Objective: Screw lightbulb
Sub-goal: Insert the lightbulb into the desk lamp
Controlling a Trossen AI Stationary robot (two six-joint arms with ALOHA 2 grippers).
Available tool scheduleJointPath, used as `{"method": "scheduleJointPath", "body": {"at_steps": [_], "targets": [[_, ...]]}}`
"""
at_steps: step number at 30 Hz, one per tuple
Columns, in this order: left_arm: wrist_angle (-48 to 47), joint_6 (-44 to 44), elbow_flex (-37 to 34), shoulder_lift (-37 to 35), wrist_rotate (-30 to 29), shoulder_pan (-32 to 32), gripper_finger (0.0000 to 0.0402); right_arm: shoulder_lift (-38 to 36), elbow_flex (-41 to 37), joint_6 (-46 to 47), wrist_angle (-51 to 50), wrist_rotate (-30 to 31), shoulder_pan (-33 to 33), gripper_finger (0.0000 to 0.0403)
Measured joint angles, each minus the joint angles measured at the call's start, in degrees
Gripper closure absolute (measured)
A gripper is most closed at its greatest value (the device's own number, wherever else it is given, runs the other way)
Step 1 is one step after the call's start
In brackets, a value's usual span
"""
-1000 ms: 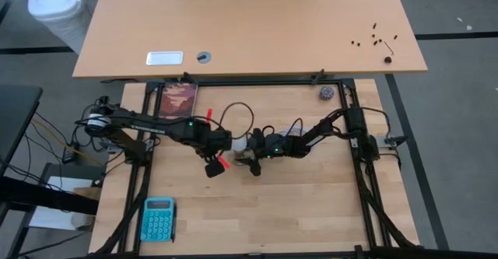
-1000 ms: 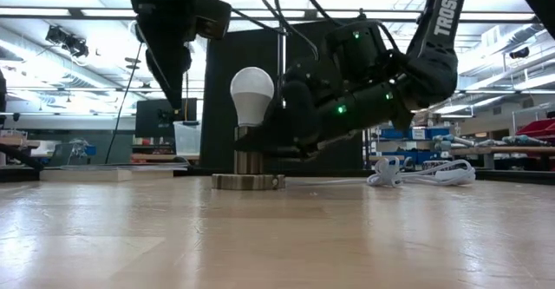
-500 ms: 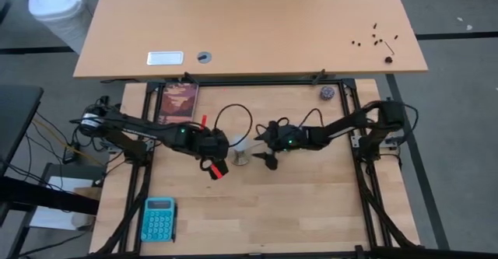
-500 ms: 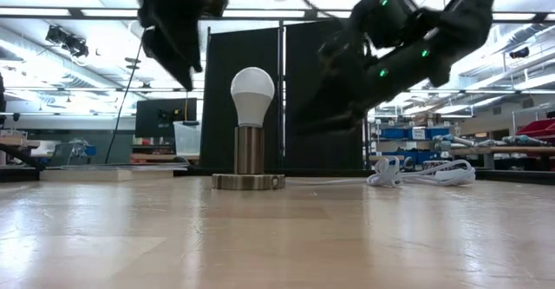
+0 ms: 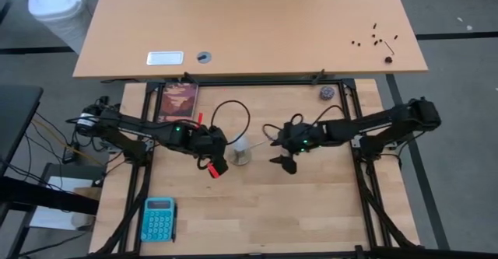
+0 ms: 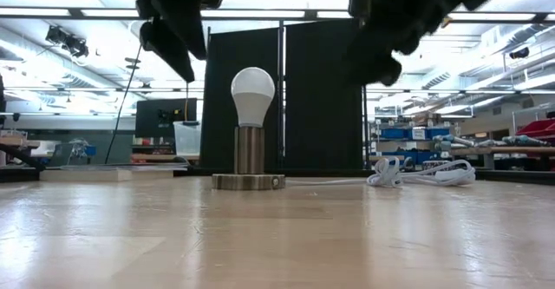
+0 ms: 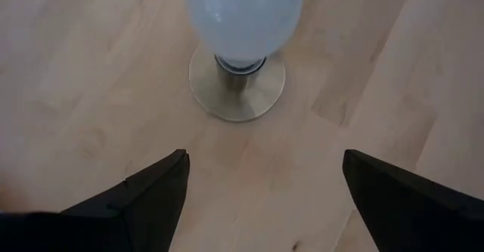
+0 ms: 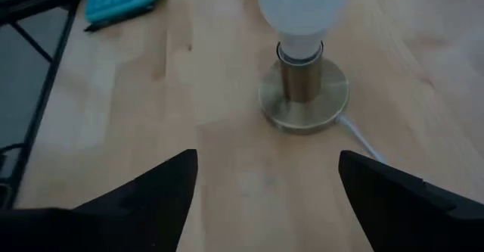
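Left gripper [image 5: 214,164] just left of the lightbulb [image 5: 240,145], raised, fingers spread. Right gripper [image 5: 285,162] right of it, raised, fingers spread, holding nothing.

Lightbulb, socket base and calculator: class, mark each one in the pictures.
lightbulb [image 6: 252,94]: low view, middle of the white globe.
socket base [image 6: 248,181]: low view, front edge of the round metal disc.
calculator [image 5: 159,218]: high view, middle of the teal keypad.

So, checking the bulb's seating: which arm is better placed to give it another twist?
Left, probably: its open tool hangs beside the lightbulb; the right tool sits farther off.
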Motion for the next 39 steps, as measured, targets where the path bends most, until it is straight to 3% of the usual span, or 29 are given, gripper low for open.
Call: {"method": "scheduleJointPath", "body": {"at_steps": [5, 10, 20, 30, 35, 39], "targets": [[-2.08, 8.62, -0.61, 0.02, -1.22, 0.00, 0.0051, 2.31, 10.24, 7.60, -11.97, 1.14, 0.65, 0.0084], [-3.27, 7.51, -3.23, 0.02, -1.59, 0.26, 0.0058, 7.54, 21.32, 8.71, -18.08, 1.19, 0.47, 0.0087], [11.28, 8.33, -13.82, -8.25, -1.08, -3.37, 0.0099, 21.11, 41.87, 4.92, -32.06, 0.03, -1.22, 0.0087], [23.70, 4.08, -25.99, -19.15, -2.09, -3.41, 0.0106, 26.55, 49.19, 5.10, -34.94, 0.05, -1.30, 0.0087], [31.66, 3.45, -30.29, -20.82, -1.88, -3.54, 0.0106, 26.51, 49.34, 10.51, -37.67, 0.13, -1.06, 0.0088], [35.38, 8.24, -31.02, -20.21, -2.91, -3.54, 0.0106, 26.36, 49.12, 10.82, -39.52, 0.10, -0.29, 0.0090]]}}
